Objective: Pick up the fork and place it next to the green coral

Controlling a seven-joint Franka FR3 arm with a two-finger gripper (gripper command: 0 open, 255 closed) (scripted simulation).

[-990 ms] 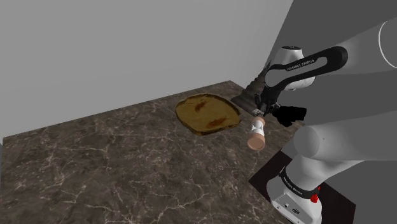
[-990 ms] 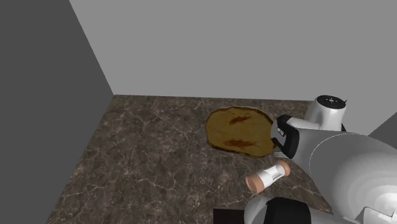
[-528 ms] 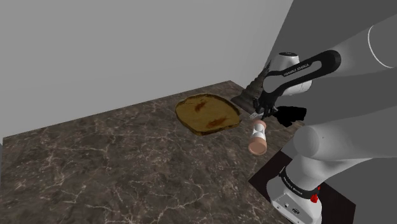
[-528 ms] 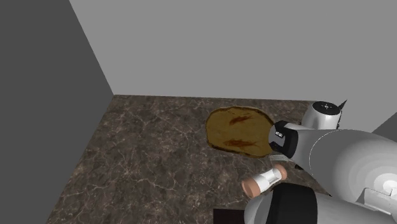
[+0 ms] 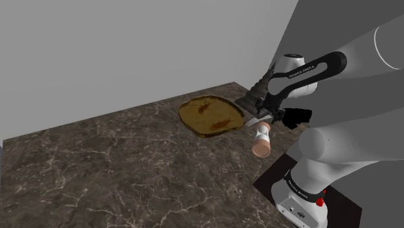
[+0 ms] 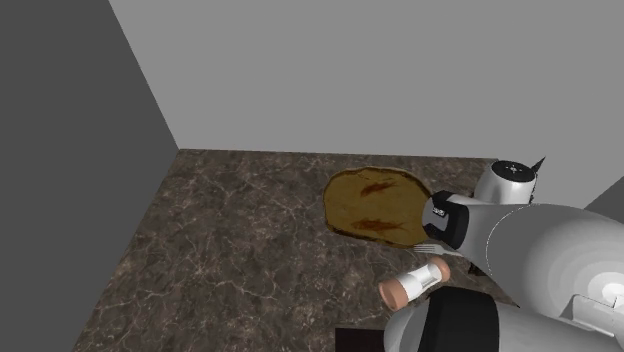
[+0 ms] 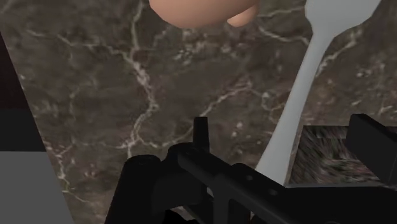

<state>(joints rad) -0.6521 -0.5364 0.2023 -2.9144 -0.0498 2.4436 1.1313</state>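
One fork, pale grey, sticks out of the black pincer, which is open, with a finger on either side of its handle. The tines point toward the flat brown slab and stop just beside the slab's edge on the arm's side. In the shoulder view the fork looks roughly level and a little above the dark marbled counter, not lying on it. A white and pinkish cylinder lies on its side on the counter, farther from the slab than the fork, its pink end turned away from the slab. The coral, drawn plain black, not green, stands on the robot's side of the pincer; in the wrist view another object's rough surface shows right beside the fork's handle. The white arm bends down over that side of the slab.
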